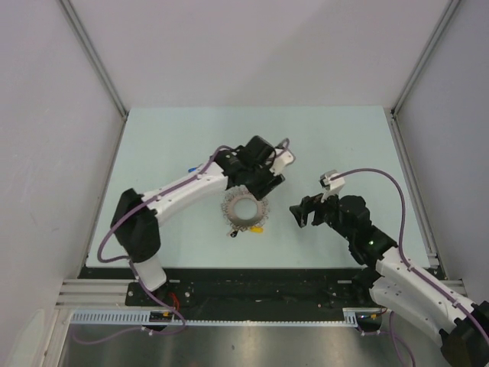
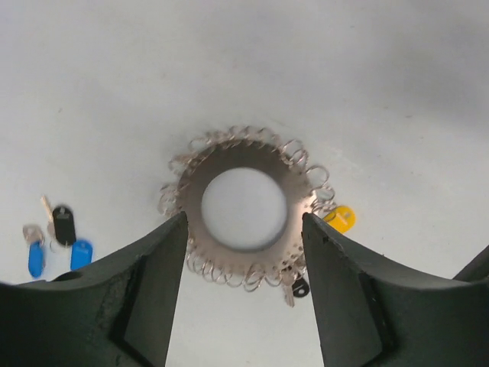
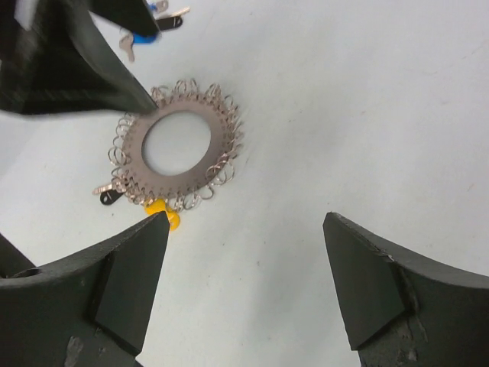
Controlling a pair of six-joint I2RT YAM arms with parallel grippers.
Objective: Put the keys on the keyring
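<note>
I have the pale table (image 1: 344, 138) in view with both arms reaching in over it. The left arm (image 1: 179, 189) stretches to the middle, and the left gripper (image 1: 256, 186) hangs over the far side of the keyring (image 1: 231, 208). Its fingers are spread apart with nothing between them. The right gripper (image 1: 302, 214) sits just right of the ring, fingers wide and empty.

The keyring lies flat on the table, about mid-table and slightly to the near side. It is a silver-grey disc with a wide hole and wire loops all round.

A yellow key (image 2: 340, 219) touches the loops at its near-right rim, and a black key (image 2: 299, 288) has its blade among the loops at the near-left rim. I cannot tell whether either is hooked on.

Three loose keys lie well apart from the ring, to its far left: one black-headed key (image 2: 63, 225) and two blue keys (image 2: 80, 254).
</note>
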